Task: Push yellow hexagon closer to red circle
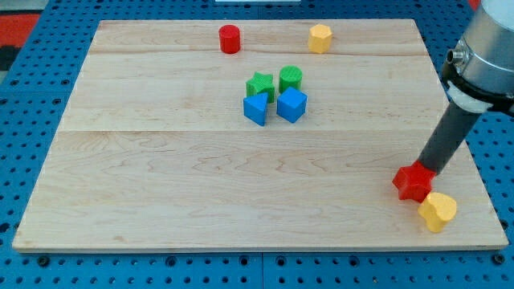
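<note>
Yellow hexagon [320, 38] sits near the board's top edge, right of centre; red circle [230, 38] stands on the same line to the view's left, well apart, with bare wood between them.

Handling, as we judge it: a small, rigid, light block with flat sides, likely to slide easily on the smooth wooden board [161, 185]. It may turn if struck off-centre. Best contact is the middle of its right-hand face, so the push runs straight toward the red circle. The top edge is close; a push angled upward could send it off the board.

We carry no jaws, only a rod. Our tip [421, 169] is at the view's lower right, seemingly touching the red star [413, 182], though that block hides the very end. A second yellow block [438, 211], shape unclear, lies just below the star.

Mid-board cluster: green star [259, 83], green cylinder [291, 79], blue cube [291, 104] and another blue block [255, 108], packed close. It lies below the push line, not across it. Our approach up the right side looks clear.
</note>
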Robot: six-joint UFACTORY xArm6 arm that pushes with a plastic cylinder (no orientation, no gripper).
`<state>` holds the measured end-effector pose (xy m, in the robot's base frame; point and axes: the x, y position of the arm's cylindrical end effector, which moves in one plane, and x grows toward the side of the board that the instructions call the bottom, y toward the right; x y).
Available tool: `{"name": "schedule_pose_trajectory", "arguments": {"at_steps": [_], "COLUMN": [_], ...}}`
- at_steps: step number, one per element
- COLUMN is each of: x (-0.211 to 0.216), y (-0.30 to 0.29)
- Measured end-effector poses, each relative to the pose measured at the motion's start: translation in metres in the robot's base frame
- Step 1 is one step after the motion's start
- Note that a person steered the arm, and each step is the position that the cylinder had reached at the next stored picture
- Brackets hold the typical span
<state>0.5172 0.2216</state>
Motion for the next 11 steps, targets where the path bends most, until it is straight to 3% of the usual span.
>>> {"name": "schedule_pose_trajectory", "arguments": {"at_steps": [2, 7, 8, 10, 11], "x": [-0.011, -0.233, -0.27, -0.282, -0.282], "y": [0.001, -0.02, -0.053, -0.18, -0.209]}}
